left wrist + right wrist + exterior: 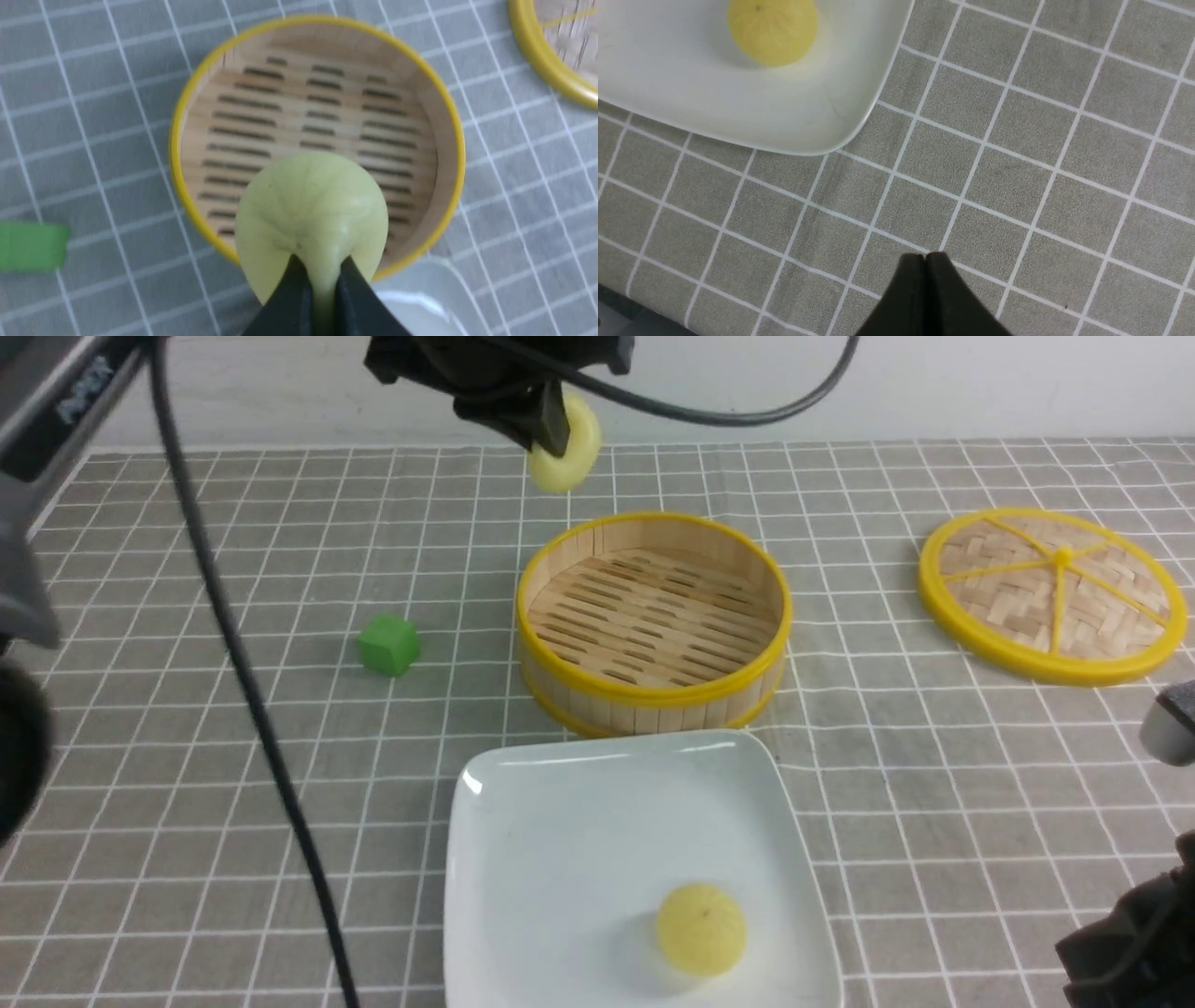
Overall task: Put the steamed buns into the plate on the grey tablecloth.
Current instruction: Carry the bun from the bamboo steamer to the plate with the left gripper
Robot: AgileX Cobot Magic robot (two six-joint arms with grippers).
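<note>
My left gripper (551, 429) hangs high above the far side of the table, shut on a pale-yellow steamed bun (568, 455). In the left wrist view the bun (310, 210) bulges out past the black fingertips (294, 280), which pinch its edge, with the bamboo steamer basket (187, 116) below it. A second steamed bun (700, 929) lies in the white square plate (523, 859) on the grey tablecloth (934, 803), near the plate's front right. My right gripper (925, 255) is shut and empty over bare cloth beside the plate's corner (840, 135); that bun (771, 29) shows there too.
The empty bamboo steamer basket (653, 695) stands just behind the plate. Its woven lid (1053, 593) lies flat at the far right. A green cube (388, 644) sits left of the basket. A black cable (252, 700) runs down across the left side.
</note>
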